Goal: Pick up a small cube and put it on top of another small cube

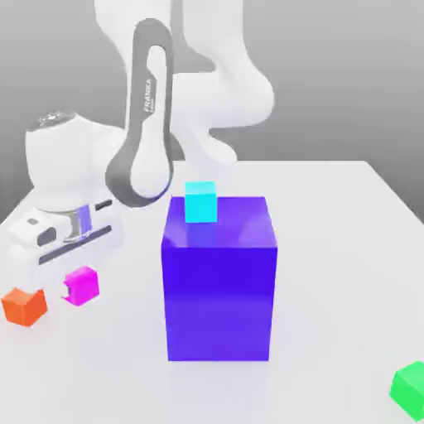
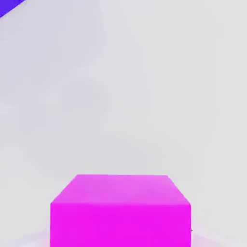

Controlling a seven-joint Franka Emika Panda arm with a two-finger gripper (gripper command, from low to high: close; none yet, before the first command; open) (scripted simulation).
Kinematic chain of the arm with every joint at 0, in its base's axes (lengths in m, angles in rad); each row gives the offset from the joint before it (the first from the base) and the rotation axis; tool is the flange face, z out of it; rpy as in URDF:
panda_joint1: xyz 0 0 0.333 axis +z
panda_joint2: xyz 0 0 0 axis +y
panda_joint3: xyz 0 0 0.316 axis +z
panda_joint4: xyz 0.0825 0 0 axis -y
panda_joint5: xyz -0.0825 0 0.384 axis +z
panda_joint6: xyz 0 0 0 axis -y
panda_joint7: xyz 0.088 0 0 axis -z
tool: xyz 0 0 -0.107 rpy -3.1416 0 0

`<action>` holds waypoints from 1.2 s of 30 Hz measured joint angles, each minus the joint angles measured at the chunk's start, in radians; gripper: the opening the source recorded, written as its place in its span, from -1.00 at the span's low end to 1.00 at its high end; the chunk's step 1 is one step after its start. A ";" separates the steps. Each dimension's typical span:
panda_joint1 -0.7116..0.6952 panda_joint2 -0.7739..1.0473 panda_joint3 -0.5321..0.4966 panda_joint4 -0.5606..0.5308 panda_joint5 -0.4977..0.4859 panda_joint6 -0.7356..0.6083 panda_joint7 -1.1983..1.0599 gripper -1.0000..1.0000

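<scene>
My claw (image 1: pixel 79 225) was open, hanging just above the small magenta cube (image 1: pixel 82 284), which sat flat on the white worktop (image 1: pixel 331 248) at the exterior view's left, one corner toward the camera. It was glossy, plain, equal-sided. The green cube (image 1: pixel 409 387) lay far right, near.

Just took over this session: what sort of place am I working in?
Likely a simulated tabletop test scene: a plain white table, a big blue-purple block, and small plain cubes like the magenta cube and green cube.
</scene>
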 joint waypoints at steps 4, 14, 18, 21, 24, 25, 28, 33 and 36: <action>-0.013 -0.033 -0.028 -0.022 -0.144 -0.015 0.097 -1.00; -0.152 -0.055 0.227 0.211 -0.104 -0.129 0.161 -1.00; -0.091 -0.059 0.368 0.294 -0.050 -0.168 0.152 -1.00; 0.022 -0.040 0.454 0.356 -0.052 -0.199 0.135 -1.00; 0.160 -0.001 0.528 0.421 -0.081 -0.237 0.104 -1.00; 0.205 0.018 0.551 0.446 -0.092 -0.253 0.088 -1.00; 0.302 0.084 0.623 0.517 -0.120 -0.299 0.031 -1.00; 0.414 0.188 0.748 0.596 -0.152 -0.359 -0.057 -1.00; 0.454 0.280 0.764 0.605 -0.198 -0.323 -0.078 -1.00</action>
